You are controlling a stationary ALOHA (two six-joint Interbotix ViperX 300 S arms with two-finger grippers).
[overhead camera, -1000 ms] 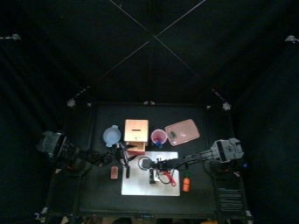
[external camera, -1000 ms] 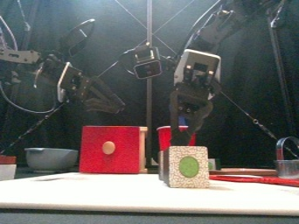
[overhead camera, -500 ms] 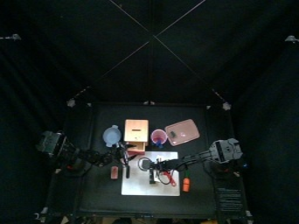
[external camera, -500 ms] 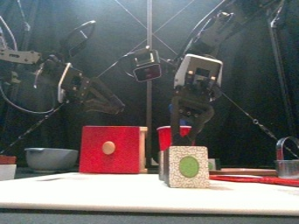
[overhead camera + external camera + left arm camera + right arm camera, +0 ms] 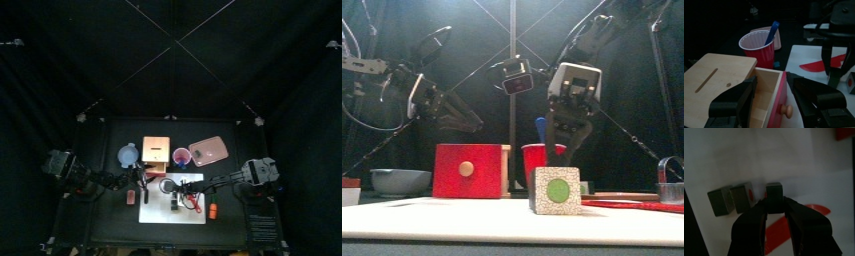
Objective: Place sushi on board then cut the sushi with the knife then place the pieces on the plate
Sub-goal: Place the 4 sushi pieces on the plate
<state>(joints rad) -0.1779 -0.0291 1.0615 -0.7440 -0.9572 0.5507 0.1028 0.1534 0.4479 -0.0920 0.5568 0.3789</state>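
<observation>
The white cutting board [image 5: 187, 199] lies near the front of the counter [image 5: 114, 222]. 3 dark green sushi pieces are on the board. 1 piece [image 5: 774, 189] stands a little apart from the other 2. Those are a second piece [image 5: 741, 197] and a third piece [image 5: 721, 202], side by side. The right hand [image 5: 560, 151] has closed on the 1 piece. Its 2 fingers are a little way apart and hold the piece. A red knife [image 5: 629, 205] lies flat on the board, to the right of the sushi. Behind the board stands a red cup [image 5: 543, 160] with a blue knife [image 5: 541, 130] in it. The wooden box [image 5: 469, 170] with its red drawer front is behind the board too, more to the left. The pink plate [image 5: 210, 151] lies behind the board, more to the right. The left hand [image 5: 773, 85] is past the board's left side, close to the box. Its fingers are wide apart and hold nothing.
</observation>
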